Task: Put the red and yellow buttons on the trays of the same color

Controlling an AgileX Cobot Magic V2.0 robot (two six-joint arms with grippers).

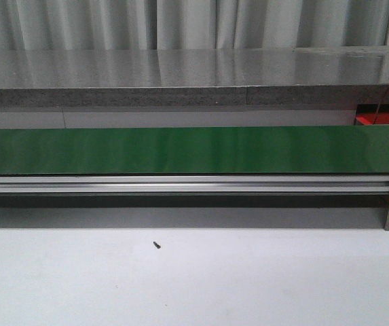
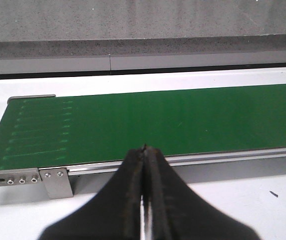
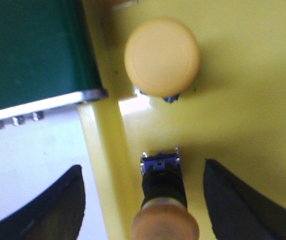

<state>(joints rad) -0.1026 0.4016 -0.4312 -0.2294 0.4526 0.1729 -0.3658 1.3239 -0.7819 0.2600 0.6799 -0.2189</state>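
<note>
table (image 1: 194, 285): white, bare except a small dark speck (image 1: 157, 244)
belt (image 1: 180, 149): green, runs across the table, nothing on it
yellow tray (image 3: 242, 115): beside the belt end, holds two yellow buttons
upright button (image 3: 161, 56): standing, cap up
tipped button (image 3: 163, 202): lying on its side between the right fingers (image 3: 63, 205)
right gripper (image 3: 145, 202): fingers apart, touching nothing
left gripper (image 2: 143, 155): fingers pressed together, empty, near the belt edge

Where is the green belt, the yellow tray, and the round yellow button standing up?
green belt (image 1: 180, 149), front view, middle of its flat top.
yellow tray (image 3: 242, 100), right wrist view, bare floor of the tray.
yellow button (image 3: 161, 56), right wrist view, centre of its round cap.
</note>
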